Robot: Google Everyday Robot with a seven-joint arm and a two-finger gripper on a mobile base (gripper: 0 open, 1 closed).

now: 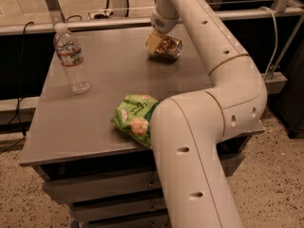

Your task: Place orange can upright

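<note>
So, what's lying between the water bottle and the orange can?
Nothing: the camera view shows bare table between the water bottle and the orange can. The gripper is right at the can.

Table layout

Grey flat-topped table (109, 87) carries everything: clear plastic water bottle (72, 61) upright at left, small orange-gold metal can (170, 48) far middle, two-finger gripper (159, 41) down at it, green crinkly snack bag (134, 118) near front edge, partly behind white robot arm (228, 80)

I can read nothing on the water bottle (72, 61) label, the green bag (134, 118) or the orange can (169, 48). My gripper (158, 42) sits at that can.
</note>
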